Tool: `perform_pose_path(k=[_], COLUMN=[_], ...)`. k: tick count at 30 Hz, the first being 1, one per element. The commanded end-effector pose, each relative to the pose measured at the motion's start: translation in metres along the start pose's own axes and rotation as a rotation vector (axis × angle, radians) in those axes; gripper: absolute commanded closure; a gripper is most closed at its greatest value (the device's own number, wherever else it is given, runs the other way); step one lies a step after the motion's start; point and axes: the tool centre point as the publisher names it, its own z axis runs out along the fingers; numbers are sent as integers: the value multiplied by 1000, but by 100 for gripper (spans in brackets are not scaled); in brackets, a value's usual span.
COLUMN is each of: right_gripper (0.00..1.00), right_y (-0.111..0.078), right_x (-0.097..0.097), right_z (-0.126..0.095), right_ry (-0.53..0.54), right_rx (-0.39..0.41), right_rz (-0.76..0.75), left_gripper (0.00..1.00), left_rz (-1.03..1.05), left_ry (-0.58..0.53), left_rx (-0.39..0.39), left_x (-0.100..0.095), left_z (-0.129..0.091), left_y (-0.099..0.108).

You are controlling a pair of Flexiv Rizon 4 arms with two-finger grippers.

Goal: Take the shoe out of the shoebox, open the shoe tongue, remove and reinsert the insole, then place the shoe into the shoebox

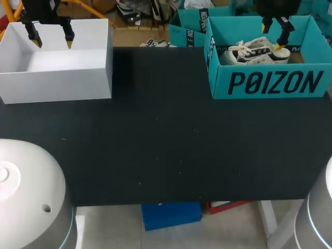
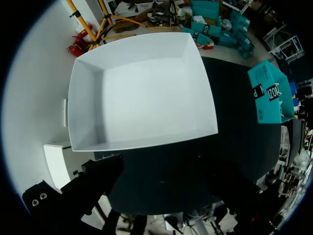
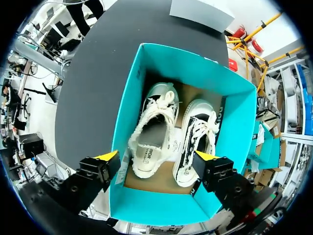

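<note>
Matte black tabletop [image 1: 166, 150] fills the scene. At 2 o'clock sits a teal cardboard shoebox [image 1: 270, 85], rectangular and open-topped. It holds two lace-up canvas shoes side by side on its brown floor: a cream shoe [image 3: 149, 142] with frayed edges and a black-trimmed shoe [image 3: 195, 139]. The right gripper [image 3: 157, 157] hangs above them, fingers spread wide. At 10 o'clock, a smooth white box [image 1: 57, 78] lies under the left gripper [image 1: 52, 40], its fingers likewise parted.
</note>
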Motion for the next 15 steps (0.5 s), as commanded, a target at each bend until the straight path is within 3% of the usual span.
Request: perform_pose_path(k=[1, 3, 15], right_gripper=[27, 55, 56], right_y=[4, 5, 4], right_x=[-9, -10, -15], right_z=[17, 25, 66], right_ry=[8, 13, 42], right_rx=[0, 3, -25], right_rz=[7, 8, 12], left_gripper=[0, 0, 0], left_rz=[-1, -1, -1], left_ry=[-1, -1, -1], left_rx=[0, 0, 0], left_x=[0, 0, 0], left_z=[-1, -1, -1], left_y=[1, 1, 1])
